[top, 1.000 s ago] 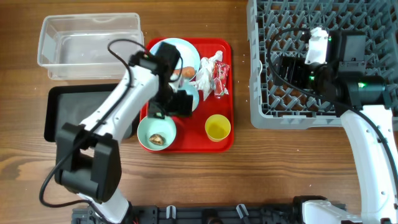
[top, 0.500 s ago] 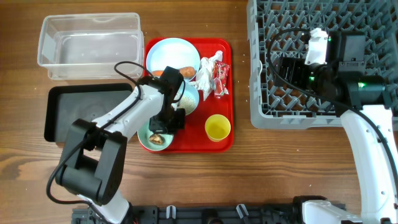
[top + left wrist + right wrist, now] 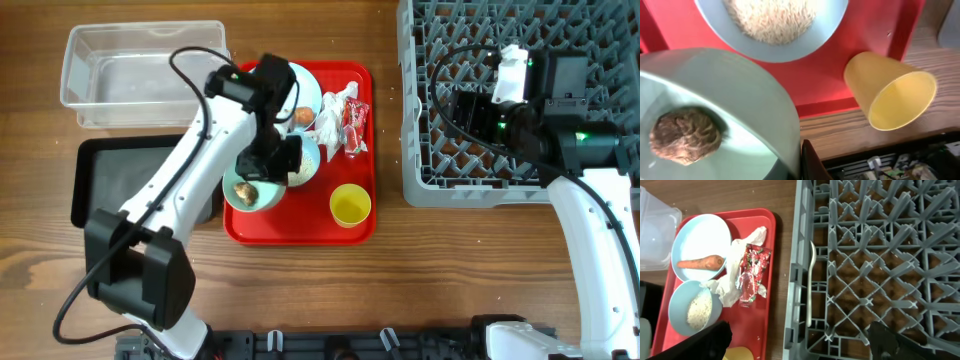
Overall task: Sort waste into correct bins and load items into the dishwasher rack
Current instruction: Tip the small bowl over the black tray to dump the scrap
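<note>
Robot lab bench; wooden table (image 3: 450,285), cabled arm (image 3: 580,212), red tray (image 3: 305,226), grey dishwasher rack (image 3: 450,190)

The left arm (image 3: 195,160) covers part of the plate (image 3: 308,88); the dishwasher rack (image 3: 470,190) is cropped at top.

Flat red tray (image 3: 310,218) on a brown wooden table (image 3: 450,280); pale spoon (image 3: 811,280) nearby.

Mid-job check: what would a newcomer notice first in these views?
The left claw grips a pale green bowl holding a brown food scrap, over the left side of the red tray. The large grey dishwasher rack dominates the overhead view's right side, a white utensil lying inside.
</note>
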